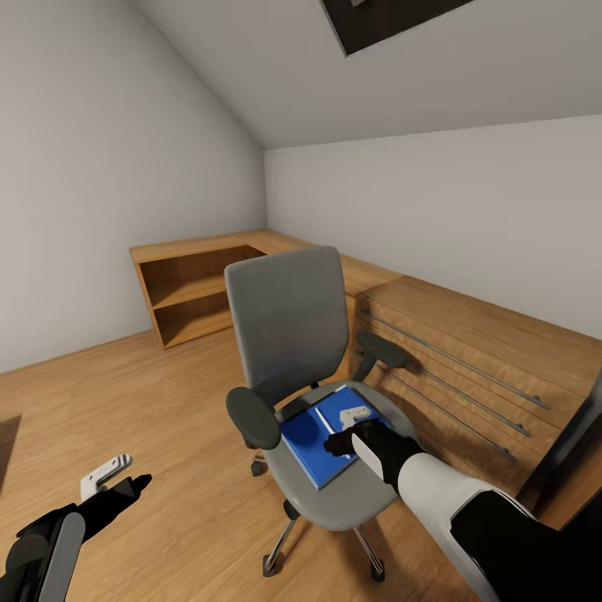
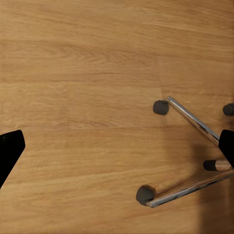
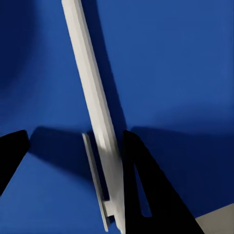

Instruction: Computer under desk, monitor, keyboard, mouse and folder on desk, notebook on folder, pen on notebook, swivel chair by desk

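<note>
The grey swivel chair (image 1: pixel 288 322) stands on the wood floor with its front toward me. Across its seat lies the blue folder (image 1: pixel 313 447). On the folder rests the thin whitish pen (image 1: pixel 322 420), seen close up in the right wrist view as the pen (image 3: pixel 95 112) on the folder (image 3: pixel 170 73). My right gripper (image 1: pixel 339 441) is down on the folder, open, with the pen between its fingers (image 3: pixel 146 185) and against one of them. The chair's pale grey seat shows at the folder's far corner. My left gripper (image 1: pixel 125 477) hangs open and empty over the floor.
A light wooden dresser (image 1: pixel 468 368) with long bar handles runs along the right wall, close behind the chair. Low wooden shelving (image 1: pixel 188 293) fills the far corner. The chair's chrome legs and castors (image 2: pixel 187 117) spread over the floor beside my left gripper (image 2: pixel 117 151).
</note>
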